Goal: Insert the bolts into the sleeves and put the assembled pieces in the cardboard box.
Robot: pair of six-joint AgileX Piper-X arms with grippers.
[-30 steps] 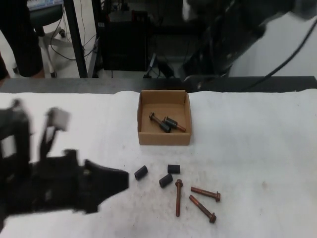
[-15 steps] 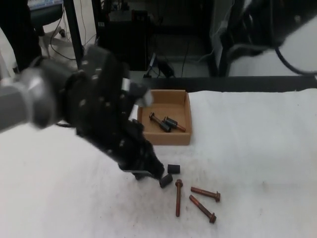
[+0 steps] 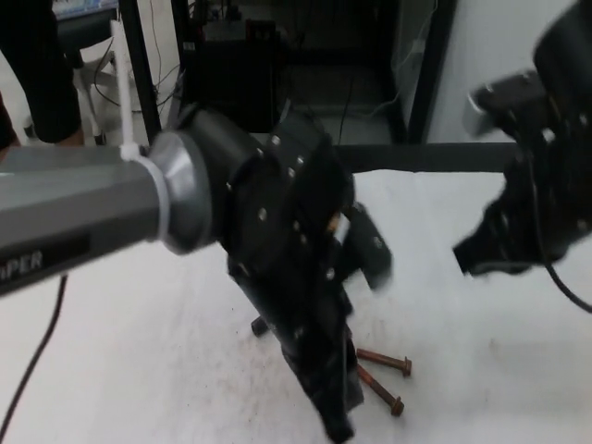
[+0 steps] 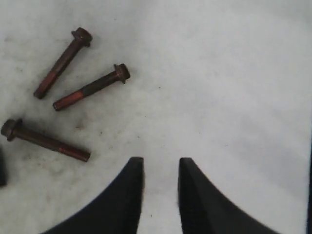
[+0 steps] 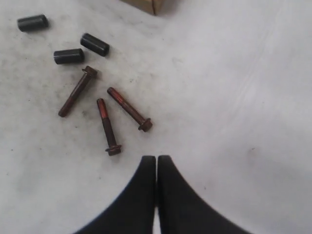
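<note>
The left gripper hangs over the white bench cover, its 2 smooth black fingers slightly apart with nothing between them, while the right gripper has its fingers pressed together, empty. Just beyond lie 3 rusty, reddish-brown bolts with flanged heads, loose and splayed on the smudged, grainy cover. Past them rest 3 short, dark, cylindrical sleeves, lying separate from the bolts, and farthest off is a corner of the tan cardboard box.
</note>
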